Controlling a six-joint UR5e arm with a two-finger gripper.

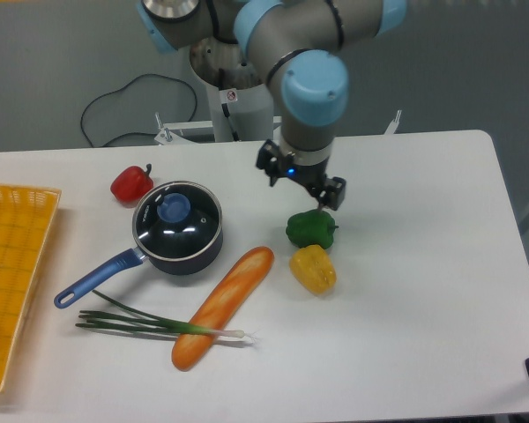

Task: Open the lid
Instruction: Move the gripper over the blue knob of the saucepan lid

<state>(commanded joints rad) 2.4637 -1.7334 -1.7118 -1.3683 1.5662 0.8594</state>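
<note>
While I hang above the white table, this is what I see:

Gripper: my gripper is over the table's middle, fingers pointing down; the jaws stand spread, with nothing between them.

Lid: the lid lies well off to my right and slightly nearer the camera, seated flat on the saucepan.

Lid's look: a round clear glass disc with a thin metal rim, bright glints on the glass, and a blue knob at its centre. It spans the pan's full mouth.

Saucepan: dark body, with a blue handle running away from me toward the camera and my right.

Green pepper: below my fingertips, toward the camera; I cannot tell whether I touch it.

Yellow pepper: just beyond the green one, nearer the camera.

Baguette: lies slantwise, nearer the camera and to my right.

Spring onion: across the baguette's lower part.

Red pepper: far to my right, just past the saucepan.

Yellow basket: at the edge, far to my right.
</note>
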